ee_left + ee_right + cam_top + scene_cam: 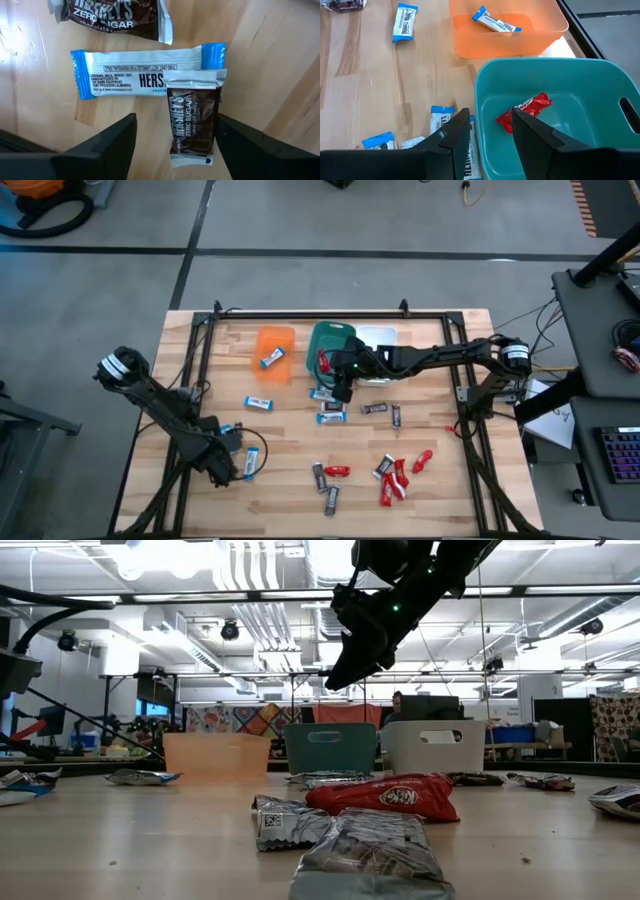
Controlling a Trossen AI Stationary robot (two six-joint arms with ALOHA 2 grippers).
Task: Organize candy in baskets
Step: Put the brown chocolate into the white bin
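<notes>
Sorting is under way. In the high view, the orange bin at upper centre holds one blue bar, the teal bin beside it holds a red bar, and the white bin shows just past the teal one, mostly hidden by the right arm.

The left end effector sits low at the lower left of the table, its fingers spread wide. Between them lies a dark bar, overlapping one end of a blue bar; nothing is gripped. My judgement is that this arm is either about to pick the dark bar or has just let it go. A clean pick calls for closing on the dark bar alone without dragging the blue one under it.

The right end effector hangs over the near edge of the teal bin, fingers apart with nothing between them. It looks ready for another bar; the blue bars just below it in the high view are nearest, and red ones lie scattered at lower right.

Readable writing: the dark wrapper says "HERSHEY'S ZERO SUGAR", as does a second dark bar at the top of the left wrist view, with "chocolate" beneath. The blue wrapper shows "HERS", "COOKI", and fine print listing milk, wheat, soy and almonds. The red bar in the low view appears to read KitKat.
</notes>
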